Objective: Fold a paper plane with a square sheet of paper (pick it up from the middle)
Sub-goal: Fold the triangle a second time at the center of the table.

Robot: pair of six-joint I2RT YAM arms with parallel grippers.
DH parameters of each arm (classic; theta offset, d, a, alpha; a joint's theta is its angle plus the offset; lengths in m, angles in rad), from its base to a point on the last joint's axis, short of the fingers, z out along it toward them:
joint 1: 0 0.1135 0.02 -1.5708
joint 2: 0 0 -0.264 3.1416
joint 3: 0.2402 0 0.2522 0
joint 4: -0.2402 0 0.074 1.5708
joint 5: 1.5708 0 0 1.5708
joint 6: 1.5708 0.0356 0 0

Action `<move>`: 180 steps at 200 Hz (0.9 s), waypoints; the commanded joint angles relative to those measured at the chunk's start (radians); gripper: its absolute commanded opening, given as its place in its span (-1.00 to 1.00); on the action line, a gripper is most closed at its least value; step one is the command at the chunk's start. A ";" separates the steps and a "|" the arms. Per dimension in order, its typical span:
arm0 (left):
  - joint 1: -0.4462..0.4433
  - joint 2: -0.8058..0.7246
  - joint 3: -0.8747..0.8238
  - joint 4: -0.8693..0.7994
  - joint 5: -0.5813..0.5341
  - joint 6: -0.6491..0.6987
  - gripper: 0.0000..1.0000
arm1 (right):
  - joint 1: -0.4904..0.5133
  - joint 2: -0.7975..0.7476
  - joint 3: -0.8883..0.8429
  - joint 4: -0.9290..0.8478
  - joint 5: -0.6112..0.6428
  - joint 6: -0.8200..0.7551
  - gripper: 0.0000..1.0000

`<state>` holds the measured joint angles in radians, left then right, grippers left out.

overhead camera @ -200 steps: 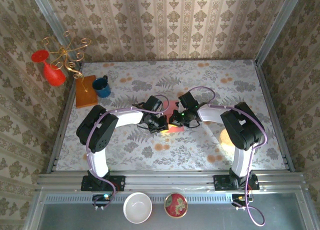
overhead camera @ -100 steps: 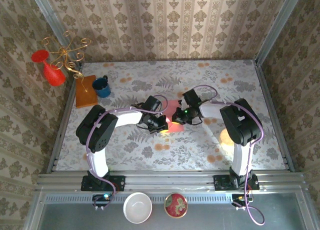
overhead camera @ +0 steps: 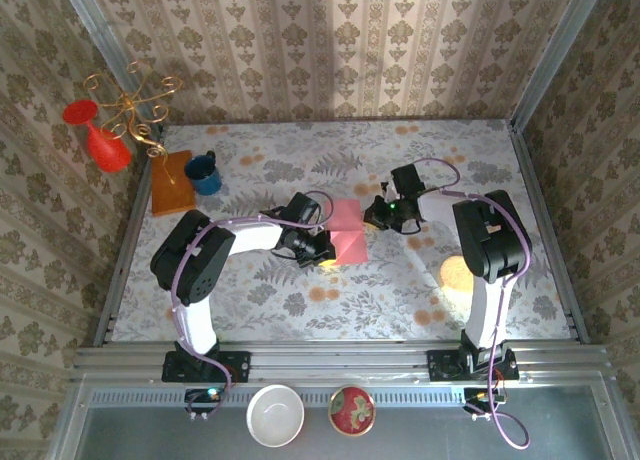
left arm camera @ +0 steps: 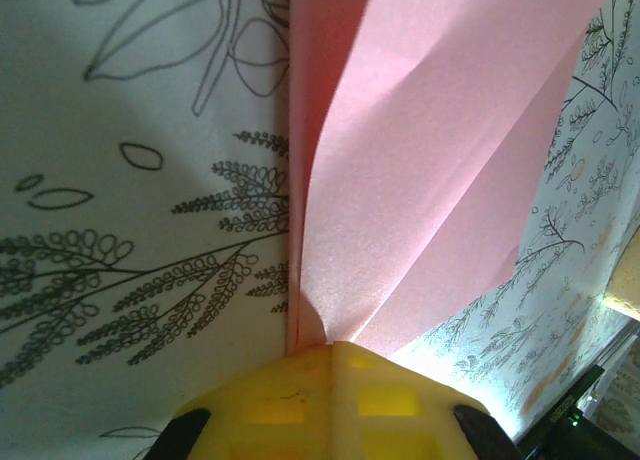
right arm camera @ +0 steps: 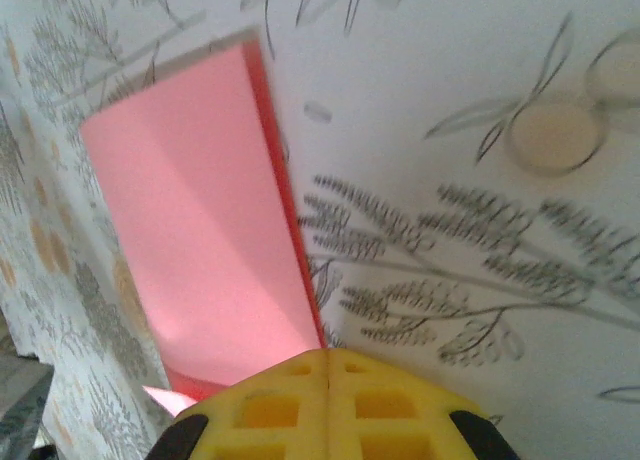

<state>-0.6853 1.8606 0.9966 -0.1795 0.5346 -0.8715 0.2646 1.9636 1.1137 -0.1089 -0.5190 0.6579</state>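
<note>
Square sheet of paper at frame centre is folded once; plane folds are left. It is pinched by left gripper; right gripper is closed beside it.

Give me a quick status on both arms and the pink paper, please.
Left fingers shut on pink sheet, left side. Right fingers shut beside its right edge. Sheet partly folded. Blue mug far left, not in the way.

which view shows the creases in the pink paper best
Left wrist: the square sheet of paper is close up, its creases and lifted layer plain. Right wrist gives a blurred flat panel; top external, a small pink patch.
</note>
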 commanded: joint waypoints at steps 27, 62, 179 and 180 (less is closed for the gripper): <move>0.007 0.031 0.008 -0.139 -0.065 0.018 -0.99 | 0.040 -0.157 -0.073 0.006 0.025 -0.011 -0.86; 0.006 0.034 0.019 -0.142 -0.060 0.023 -0.99 | 0.147 -0.148 -0.108 0.003 0.022 0.014 -0.88; 0.006 0.031 -0.007 -0.142 -0.071 0.016 -1.00 | 0.218 -0.031 -0.103 0.045 0.055 -0.006 -1.00; 0.006 0.031 -0.008 -0.142 -0.071 0.016 -1.00 | 0.216 -0.031 -0.104 0.046 0.055 -0.007 -1.00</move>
<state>-0.6853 1.8618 1.0168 -0.2249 0.5262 -0.8673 0.5030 1.8996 1.0042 -0.0563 -0.5041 0.6827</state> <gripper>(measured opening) 0.050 0.068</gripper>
